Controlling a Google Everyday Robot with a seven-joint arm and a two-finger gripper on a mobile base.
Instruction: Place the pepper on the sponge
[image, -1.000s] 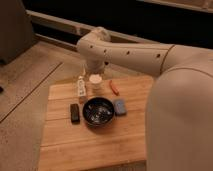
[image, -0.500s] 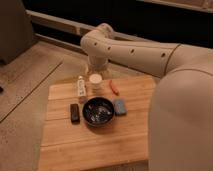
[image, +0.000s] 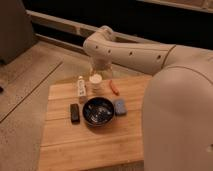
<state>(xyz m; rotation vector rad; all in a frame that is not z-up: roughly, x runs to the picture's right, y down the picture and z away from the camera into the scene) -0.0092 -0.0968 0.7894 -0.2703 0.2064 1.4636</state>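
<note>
Only spotted movement in the arm. Compared with a second ago, nudged the elbow a bit to the right and a hair upward. Got most of the way there by the half-second mark, then just crept a little further. Tilted the forearm along with it, leaning down to the gripper, sitting high over the far edge of the table, between tube and pepper. Can't really call any shift at the gripper end itself, so leaving that one open.
</note>
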